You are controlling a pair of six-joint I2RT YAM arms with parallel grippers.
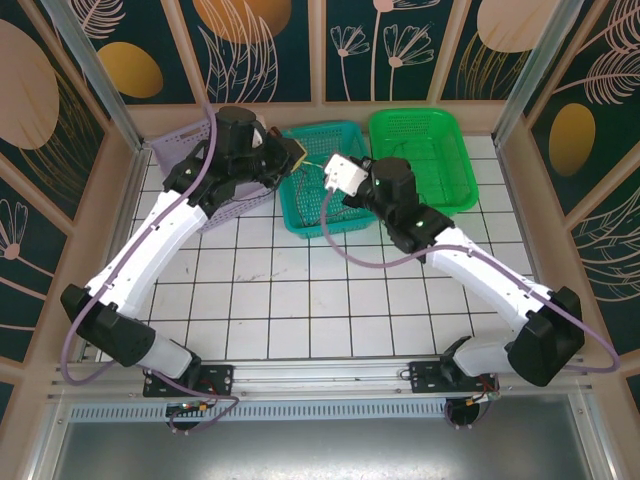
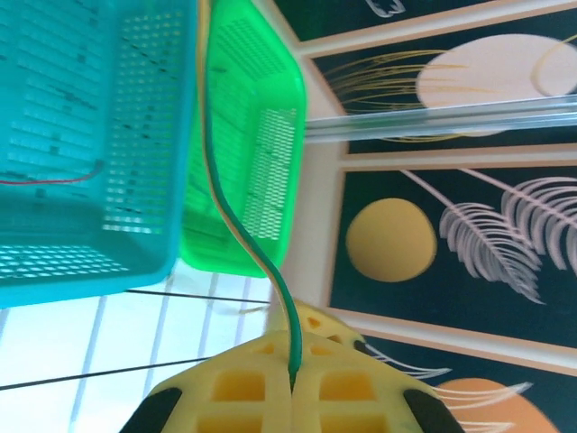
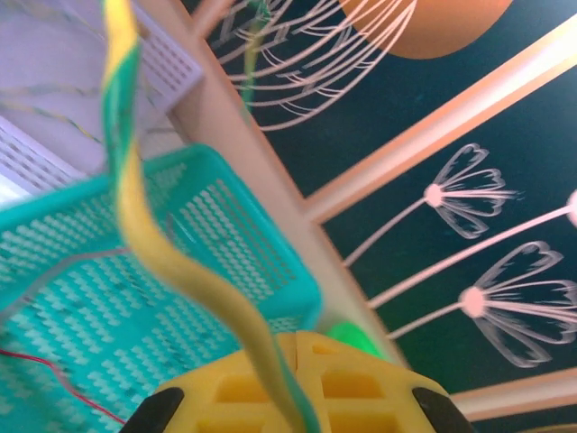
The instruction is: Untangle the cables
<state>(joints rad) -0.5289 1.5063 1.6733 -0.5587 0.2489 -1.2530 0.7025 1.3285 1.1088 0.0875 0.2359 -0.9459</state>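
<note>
A green-and-yellow cable [image 2: 236, 221] runs up from my left gripper [image 2: 292, 379], whose yellow jaws are shut on it. The same twisted pair [image 3: 167, 257] passes through my right gripper [image 3: 296, 347], also shut on it. From above, the left gripper [image 1: 290, 155] and right gripper [image 1: 340, 175] hang close together over the teal basket [image 1: 345, 222], with a thin strand [image 1: 315, 161] stretched between them. A thin red cable [image 2: 54, 179] lies on the teal basket's floor and shows in the right wrist view as the red cable [image 3: 54, 372].
A green basket [image 1: 455, 165] stands right of the teal one, and a lilac basket [image 1: 170, 150] at the back left lies partly under the left arm. Thin strands lie in the lilac basket [image 3: 54, 117]. Patterned walls close in the back and sides.
</note>
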